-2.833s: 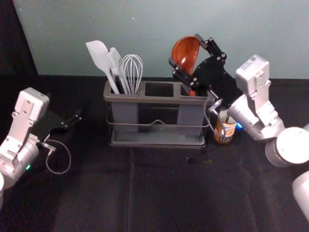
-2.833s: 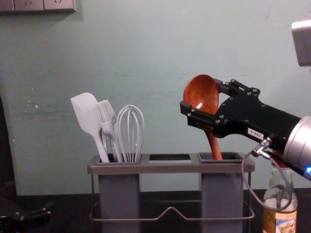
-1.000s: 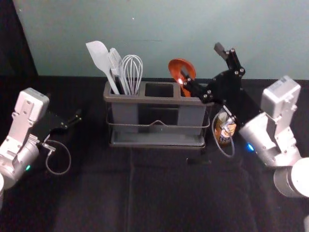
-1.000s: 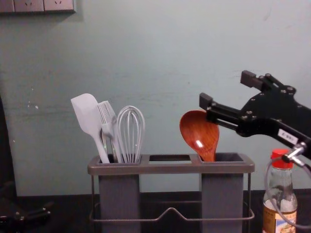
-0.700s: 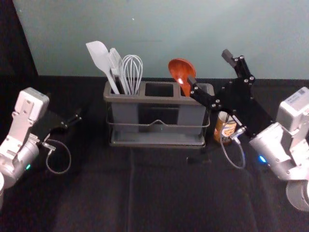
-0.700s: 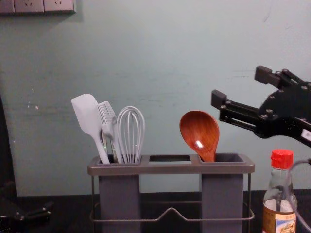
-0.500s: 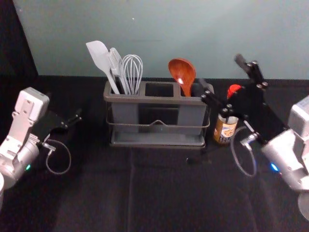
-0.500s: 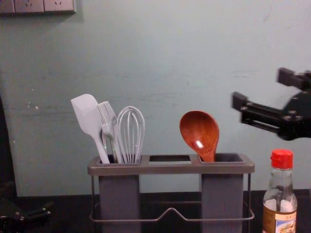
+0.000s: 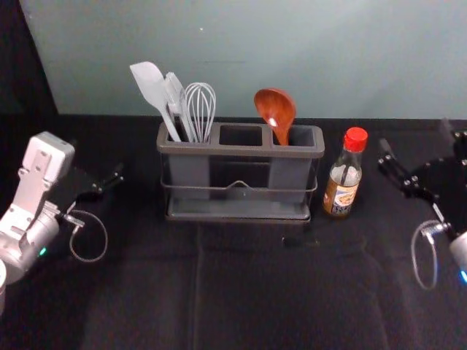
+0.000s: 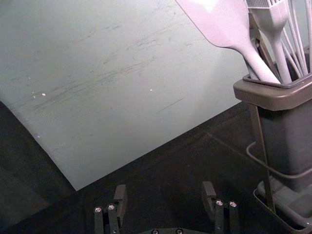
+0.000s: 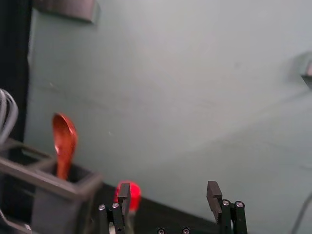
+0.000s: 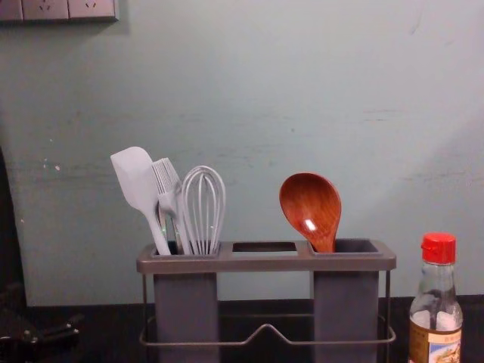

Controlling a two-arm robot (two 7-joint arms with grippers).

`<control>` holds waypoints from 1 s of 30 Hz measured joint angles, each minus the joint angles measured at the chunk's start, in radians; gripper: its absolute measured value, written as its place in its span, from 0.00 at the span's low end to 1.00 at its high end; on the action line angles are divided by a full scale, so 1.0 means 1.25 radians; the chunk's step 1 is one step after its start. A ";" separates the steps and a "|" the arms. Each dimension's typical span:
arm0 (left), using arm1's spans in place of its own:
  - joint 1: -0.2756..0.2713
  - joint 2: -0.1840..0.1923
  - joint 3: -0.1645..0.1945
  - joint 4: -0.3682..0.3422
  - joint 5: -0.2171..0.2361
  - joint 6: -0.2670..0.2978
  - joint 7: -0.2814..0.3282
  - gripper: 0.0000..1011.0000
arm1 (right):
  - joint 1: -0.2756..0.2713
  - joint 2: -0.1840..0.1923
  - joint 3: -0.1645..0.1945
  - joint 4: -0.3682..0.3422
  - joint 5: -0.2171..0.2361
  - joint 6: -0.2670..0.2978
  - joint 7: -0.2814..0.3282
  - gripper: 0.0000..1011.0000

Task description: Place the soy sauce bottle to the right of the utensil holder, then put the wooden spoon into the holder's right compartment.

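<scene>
So the spoon [image 9: 275, 109] is sitting in the right compartment of the holder [image 9: 241, 151], bowl up, handle down inside, with a bit of a lean toward the left. The bottle [image 9: 342, 186] is standing upright on the surface [image 9: 241, 292], near the holder's right side, red cap [image 9: 355, 139] on top.

Right tool [image 9: 414, 138] is over by the head view's right edge, just right of the bottle and not touching it. It's spread wide, nothing but air between the fingers [image 11: 213, 197].

Left tool [image 9: 96, 157] is parked off to the left of the holder, also spread wide. Left compartment's got a spatula [image 12: 137, 175], a brush [image 12: 165, 181] and a whisk [image 12: 203, 208], all bunched together.
</scene>
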 joint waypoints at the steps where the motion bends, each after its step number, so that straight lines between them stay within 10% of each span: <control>1: 0.000 0.000 0.000 0.000 0.000 0.000 0.000 0.99 | -0.010 -0.001 0.008 0.003 -0.003 0.006 -0.002 0.99; 30: 0.000 0.000 0.000 0.000 0.000 0.000 0.000 0.99 | -0.059 -0.024 0.037 0.042 -0.020 0.031 0.002 0.99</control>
